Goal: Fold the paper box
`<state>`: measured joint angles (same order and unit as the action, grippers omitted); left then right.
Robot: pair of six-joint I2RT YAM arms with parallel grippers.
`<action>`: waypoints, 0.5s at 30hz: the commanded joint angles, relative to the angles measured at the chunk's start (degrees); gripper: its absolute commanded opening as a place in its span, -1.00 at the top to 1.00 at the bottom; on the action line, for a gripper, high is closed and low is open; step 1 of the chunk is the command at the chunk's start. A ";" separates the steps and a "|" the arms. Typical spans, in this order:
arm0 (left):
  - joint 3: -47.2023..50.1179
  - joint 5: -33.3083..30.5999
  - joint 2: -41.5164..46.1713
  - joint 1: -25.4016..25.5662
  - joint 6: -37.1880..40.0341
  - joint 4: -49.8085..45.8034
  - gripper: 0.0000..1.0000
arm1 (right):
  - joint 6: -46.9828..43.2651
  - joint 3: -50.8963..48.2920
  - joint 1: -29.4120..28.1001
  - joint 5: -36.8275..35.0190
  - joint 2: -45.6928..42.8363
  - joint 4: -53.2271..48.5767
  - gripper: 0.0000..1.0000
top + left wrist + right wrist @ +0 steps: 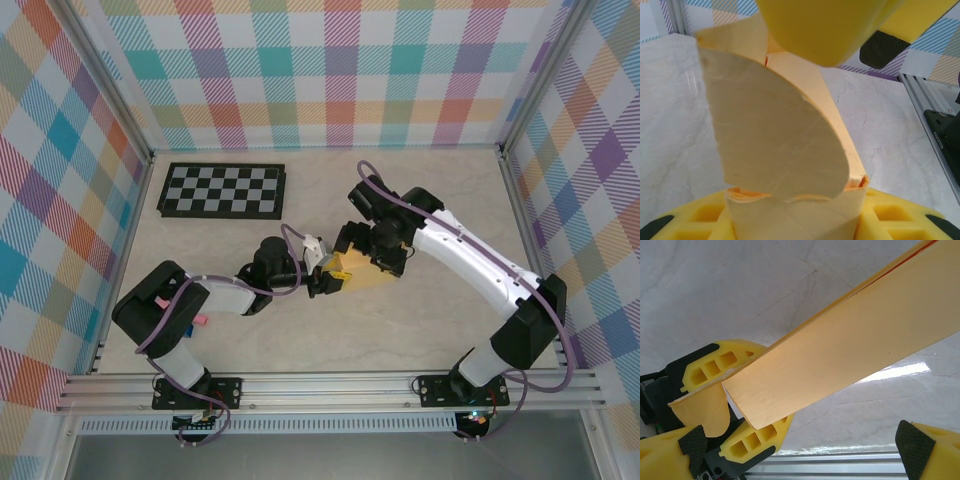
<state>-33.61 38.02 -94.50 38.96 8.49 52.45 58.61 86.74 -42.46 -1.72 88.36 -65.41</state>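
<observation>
A pale, marble-patterned tabletop [420,330] walled in bright plaid panels holds the work, with a black-and-white checkerboard board [222,190] lying well apart at the far left. Near the table's centre the yellow-orange thin-card paper box [358,275] sits between the two arms, partly formed rather than flat. The left wrist view shows a rounded card flap [775,140] standing loose in front of the body. The right wrist view shows a long straight side panel [850,355] raised on a slant.

The black left gripper with yellow fingers [322,275] appears clamped on the box's left end, one finger on each side of the card. The right gripper [385,255] hovers just over the box with its jaws spread wide, holding nothing.

I judge the step to be mid-fold, with one arm anchoring while the other works a flap. Next, the right gripper likely needs to press or tuck the loose flap home (gently, since thin card creases easily) while the left keeps its hold.
</observation>
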 commanded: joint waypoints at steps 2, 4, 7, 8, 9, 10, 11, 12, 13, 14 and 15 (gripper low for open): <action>-3.68 3.57 -1.23 0.19 -0.93 0.90 0.15 | 1.71 -1.74 -1.15 5.34 0.22 6.28 -1.00; -4.01 3.81 -1.94 0.09 -1.45 0.93 0.13 | 1.47 -0.97 -0.77 5.90 -0.52 6.50 -1.00; -4.63 4.29 -3.32 -1.35 -4.70 1.37 0.10 | -1.17 -0.20 1.35 6.12 -2.49 5.45 -0.93; -5.49 4.58 -3.81 -1.67 -4.53 -0.97 0.10 | -2.89 -0.84 2.42 6.62 -3.34 5.65 -0.90; -6.46 4.66 -4.21 -1.69 -3.87 -3.37 0.10 | -4.81 -1.96 3.12 6.81 -4.09 6.14 -0.87; -7.54 5.00 -4.75 -1.69 -3.19 -5.70 0.10 | -7.73 -3.92 3.66 6.54 -5.20 7.36 -0.84; -8.17 5.36 -5.32 -1.69 -3.48 -6.46 0.10 | -11.53 -6.67 3.78 5.78 -6.57 9.44 -0.79; -8.71 5.76 -5.74 -1.80 -4.03 -6.62 0.10 | -13.68 -8.32 3.79 4.80 -7.37 10.59 -0.76; -9.36 6.24 -6.03 -1.78 -4.39 -7.46 0.10 | -15.70 -10.40 3.79 3.80 -8.11 12.13 -0.74; -10.11 6.69 -6.24 -1.78 -4.45 -8.96 0.10 | -17.71 -12.10 3.81 2.74 -8.68 13.78 -0.73; -10.56 6.84 -6.35 -1.78 -4.61 -9.92 0.10 | -18.89 -13.13 3.79 1.94 -9.01 15.00 -0.73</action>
<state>-42.30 42.44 -100.01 37.71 5.10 46.70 48.25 76.73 -38.30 0.86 80.51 -55.61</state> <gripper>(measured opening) 0.448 0.865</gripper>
